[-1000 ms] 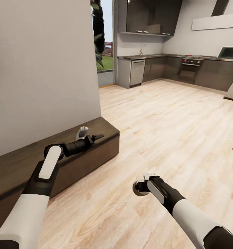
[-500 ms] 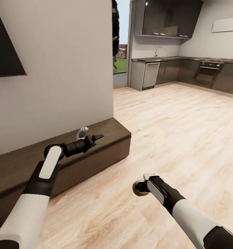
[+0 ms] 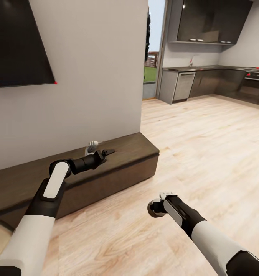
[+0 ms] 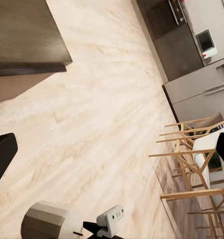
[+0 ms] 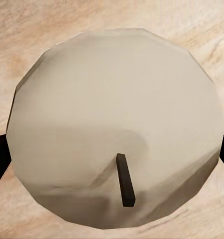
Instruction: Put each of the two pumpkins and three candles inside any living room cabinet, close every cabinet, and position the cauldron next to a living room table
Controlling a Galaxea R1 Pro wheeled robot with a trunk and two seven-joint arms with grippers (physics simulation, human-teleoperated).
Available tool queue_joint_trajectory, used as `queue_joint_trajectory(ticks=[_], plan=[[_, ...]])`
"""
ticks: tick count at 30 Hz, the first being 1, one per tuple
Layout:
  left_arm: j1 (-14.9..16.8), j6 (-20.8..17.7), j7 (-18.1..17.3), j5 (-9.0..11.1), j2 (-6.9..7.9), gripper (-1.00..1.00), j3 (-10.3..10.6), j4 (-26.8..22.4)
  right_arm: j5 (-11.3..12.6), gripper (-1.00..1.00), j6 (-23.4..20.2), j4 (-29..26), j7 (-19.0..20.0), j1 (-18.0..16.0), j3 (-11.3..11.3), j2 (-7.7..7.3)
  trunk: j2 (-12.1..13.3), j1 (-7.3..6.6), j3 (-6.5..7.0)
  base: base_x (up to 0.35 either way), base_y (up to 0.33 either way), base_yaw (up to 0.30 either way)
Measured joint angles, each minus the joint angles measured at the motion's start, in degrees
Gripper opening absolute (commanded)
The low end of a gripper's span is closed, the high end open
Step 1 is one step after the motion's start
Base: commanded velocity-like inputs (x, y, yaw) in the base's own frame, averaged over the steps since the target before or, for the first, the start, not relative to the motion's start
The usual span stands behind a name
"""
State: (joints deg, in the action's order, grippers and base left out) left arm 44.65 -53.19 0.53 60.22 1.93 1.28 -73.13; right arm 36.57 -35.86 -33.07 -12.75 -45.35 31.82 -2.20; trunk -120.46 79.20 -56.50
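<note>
The cabinet [image 3: 121, 155] is a long, low dark-brown console against the white wall, its front plain; its end corner also appears in the left wrist view [image 4: 22, 35]. My left gripper [image 3: 100, 149] hovers open over the cabinet's top with nothing between its fingers. My right gripper [image 3: 157, 207] is held low over the wood floor, shut on a beige candle [image 3: 155, 211]. In the right wrist view the candle [image 5: 117, 119] is seen flat top first, with its dark wick, and the same candle [image 4: 45, 224] shows in the left wrist view. Pumpkins and cauldron are out of view.
A dark wall-mounted screen [image 3: 14, 42] hangs above the cabinet. Light wood floor [image 3: 206, 145] stretches right toward a dark kitchen [image 3: 206, 82] with a doorway beside it. Wooden chairs [image 4: 191, 149] stand farther off in the left wrist view.
The head view has swung left, so the cabinet, wall and kitchen slide right in the picture and the dark screen comes into view. Both arms keep their pose, the candle still held.
</note>
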Motion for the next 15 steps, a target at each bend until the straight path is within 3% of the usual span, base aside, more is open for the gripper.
queue_joint_trajectory(ticks=[15], plan=[[0.0,0.0,-0.2,0.1,0.03,1.00,0.0,0.1,0.1,-1.00,0.0,0.0,0.1,0.0,0.0,-0.05,0.0,0.00,0.63,0.000,0.000,0.257]])
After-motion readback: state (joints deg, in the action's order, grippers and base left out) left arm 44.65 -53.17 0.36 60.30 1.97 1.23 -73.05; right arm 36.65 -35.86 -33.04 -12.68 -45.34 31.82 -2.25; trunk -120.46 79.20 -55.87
